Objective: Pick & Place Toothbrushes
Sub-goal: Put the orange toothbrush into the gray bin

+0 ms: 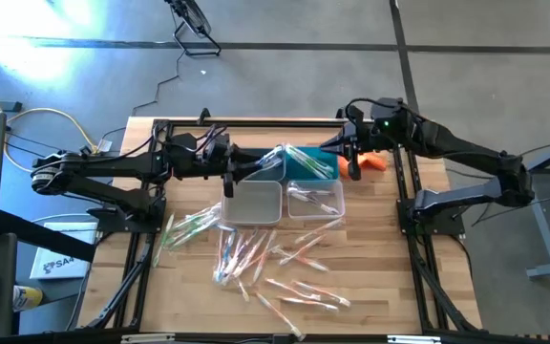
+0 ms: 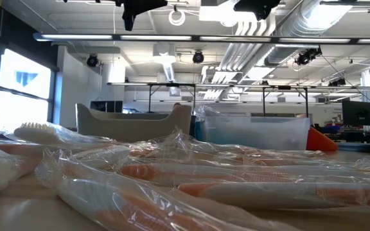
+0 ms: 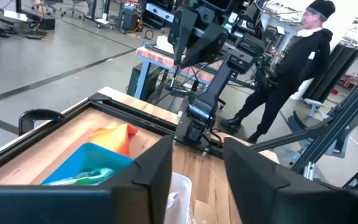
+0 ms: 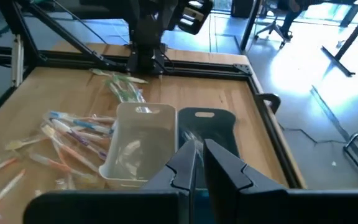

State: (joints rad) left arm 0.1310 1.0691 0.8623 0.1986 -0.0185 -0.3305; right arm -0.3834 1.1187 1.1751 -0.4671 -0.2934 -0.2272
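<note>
toothbrushes (image 1: 275, 263) before bins (image 1: 252, 202) (some inside)

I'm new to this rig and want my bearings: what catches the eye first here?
The spread of wrapped toothbrushes across the wooden table's near half, in front of the bins. Behind them, both arms meet over the bins: the left gripper open above the dark bin, the right gripper nearly shut by the blue bin.

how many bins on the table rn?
4: grey bin, clear bin beside it, dark bin (under the left gripper) and blue bin behind them. None seem hidden.
</note>
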